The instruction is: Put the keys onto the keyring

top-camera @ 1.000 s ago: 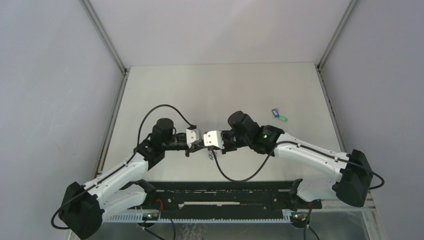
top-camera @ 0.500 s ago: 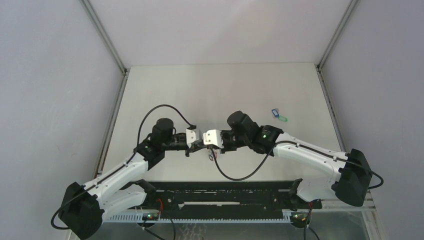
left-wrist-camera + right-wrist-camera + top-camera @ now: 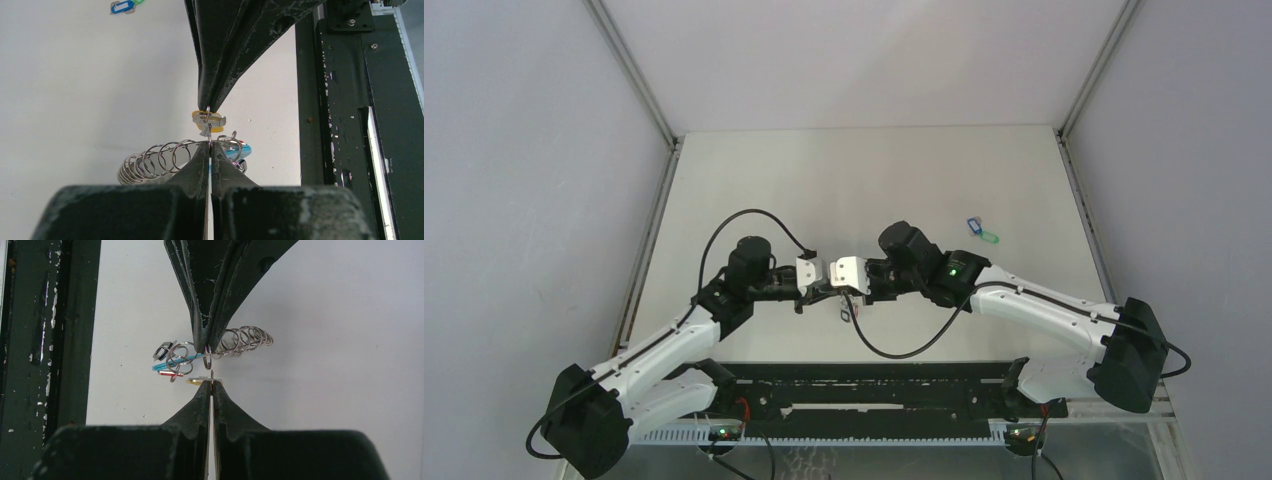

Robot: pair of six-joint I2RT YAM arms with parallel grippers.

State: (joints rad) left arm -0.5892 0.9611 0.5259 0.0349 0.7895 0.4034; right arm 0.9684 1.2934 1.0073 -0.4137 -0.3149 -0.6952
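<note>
My two grippers meet tip to tip above the table's near middle. The left gripper [image 3: 825, 291] [image 3: 210, 144] is shut on a wire loop of the keyring [image 3: 152, 161], a silvery coil with a cyan piece [image 3: 241, 150]. In the right wrist view the keyring [image 3: 244, 339] hangs from the left fingers, with cyan [image 3: 167, 366], red and black bits. The right gripper [image 3: 840, 293] [image 3: 212, 383] is shut on the small ring of the yellow-orange key [image 3: 199, 381] [image 3: 210, 119], just beside the keyring. The blue key [image 3: 973, 226] and green key [image 3: 989, 238] lie together on the table at the right.
The black base rail [image 3: 874, 385] runs along the near edge, close below both grippers, and shows as the dark frame [image 3: 350, 100] in the wrist views. Grey walls with metal corner posts [image 3: 634, 75] close in the white table [image 3: 864, 180].
The right gripper has stayed still. Both grips are unchanged.
</note>
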